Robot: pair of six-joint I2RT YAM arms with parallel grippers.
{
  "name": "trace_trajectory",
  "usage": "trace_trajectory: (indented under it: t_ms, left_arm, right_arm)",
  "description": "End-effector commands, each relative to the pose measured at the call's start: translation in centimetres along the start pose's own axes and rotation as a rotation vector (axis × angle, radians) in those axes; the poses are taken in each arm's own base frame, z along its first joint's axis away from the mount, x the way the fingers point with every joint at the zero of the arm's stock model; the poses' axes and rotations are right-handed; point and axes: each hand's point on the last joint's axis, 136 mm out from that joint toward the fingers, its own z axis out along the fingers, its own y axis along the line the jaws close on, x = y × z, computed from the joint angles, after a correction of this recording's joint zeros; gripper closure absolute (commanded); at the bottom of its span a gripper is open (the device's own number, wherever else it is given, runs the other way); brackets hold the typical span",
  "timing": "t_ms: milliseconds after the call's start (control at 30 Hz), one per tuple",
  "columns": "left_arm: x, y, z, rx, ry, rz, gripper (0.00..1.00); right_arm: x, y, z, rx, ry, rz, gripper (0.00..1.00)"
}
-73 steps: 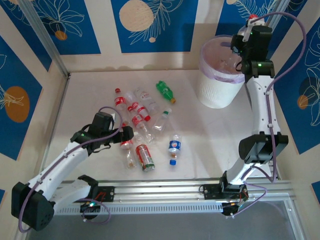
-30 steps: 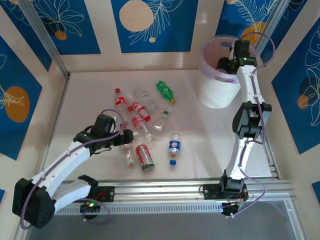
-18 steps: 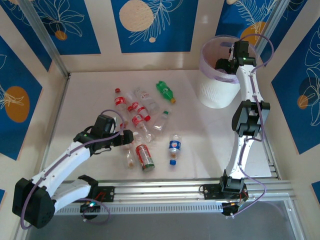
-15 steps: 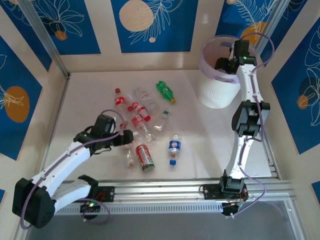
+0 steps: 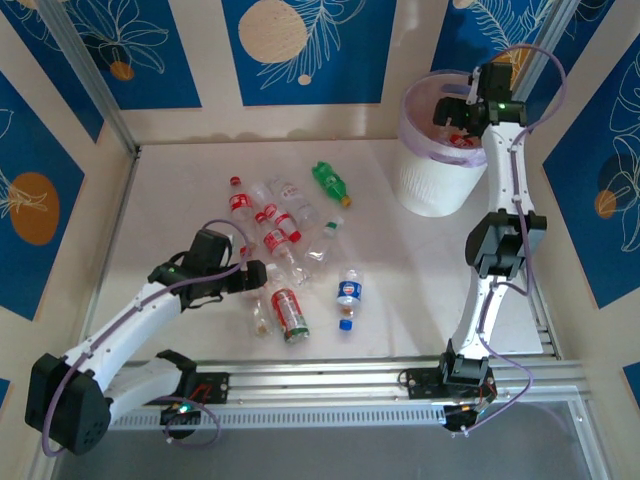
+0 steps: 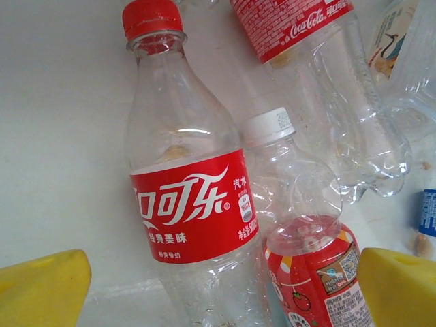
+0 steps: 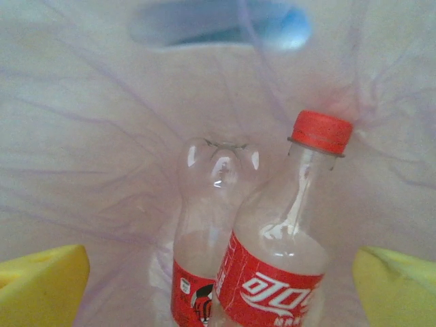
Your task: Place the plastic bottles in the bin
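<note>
Right pincer is hanging over the mouth of the bin, which is standing at the far right of the table. Its yellow fingertips are sitting wide apart at the lower corners of the wrist view, released and gripping nothing. Between and below them, two bottles are resting inside the bin against the purplish liner. One, a red-capped bottle with a red label, is leaning with its cap up and to the right, clear of both fingertips. Touching its left side, a second clear bottle is standing base up. A blurred blue shape is showing at the top of that view; what it is cannot be told.

Left pincer is hovering low over the near end of the bottle heap in the middle of the table, likewise released and holding nothing. In its wrist view the yellow pads are sitting far apart, and a cola bottle with a red cap and red label is lying between them. A white-capped bottle is pressing against its right side, and another red-labelled bottle is lying beyond them.

From above, the remaining bottles are lying loose on the table. The green bottle is lying nearest the bin, yet well apart from it. The blue-labelled bottle is lying alone toward the near edge, with a crushed red-labelled bottle near its left.
</note>
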Motion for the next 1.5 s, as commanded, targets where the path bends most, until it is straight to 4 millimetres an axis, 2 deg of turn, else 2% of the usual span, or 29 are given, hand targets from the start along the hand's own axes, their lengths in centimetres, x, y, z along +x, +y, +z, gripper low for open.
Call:
trace_trajectory:
  t_ms: [0, 200, 367, 533, 667, 767, 933, 1067, 1267, 1467]
  left_arm:
    - [0.8, 0.3, 0.2, -0.005, 0.048, -0.003, 0.00]
    - [2.3, 0.5, 0.1, 0.002, 0.107, -0.032, 0.00]
    - [3.7, 0.8, 0.2, 0.013, 0.134, -0.079, 0.00]
    - [4.2, -0.7, 0.8, 0.107, 0.147, -0.133, 0.00]
    - [6.0, -0.6, 1.3, 0.100, 0.220, -0.154, 0.00]
    - [7.4, -0.3, 1.3, 0.083, 0.261, -0.169, 0.00]
    - [9.1, 0.3, 1.5, 0.073, 0.292, -0.204, 0.00]
    - [9.9, 0.5, 2.5, 0.091, 0.298, -0.248, 0.05]
    - [10.5, 0.3, 3.9, 0.101, 0.317, -0.268, 0.08]
    - [11.0, 1.1, 4.8, 0.056, 0.336, -0.259, 0.17]
  right_arm:
    - [-3.6, 1.7, -6.7, -0.039, -0.134, -0.034, 0.01]
    - [-4.9, 4.0, -12.0, -0.073, -0.215, -0.084, 0.01]
    - [-3.8, 6.5, -16.2, -0.126, -0.248, -0.104, 0.01]
    - [-0.3, 10.9, -21.2, -0.276, -0.283, -0.136, 0.01]
    - [3.1, 13.2, -23.5, -0.389, -0.254, -0.124, 0.01]
    - [5.9, 14.0, -23.9, -0.427, -0.196, -0.117, 0.01]
    - [10.2, 15.0, -23.1, -0.474, -0.106, -0.104, 0.01]
    - [12.1, 15.3, -22.0, -0.496, -0.058, -0.106, 0.00]
    - [14.4, 15.1, -20.7, -0.487, 0.010, -0.103, 0.01]
    - [17.0, 14.2, -19.9, -0.470, 0.053, -0.070, 0.01]
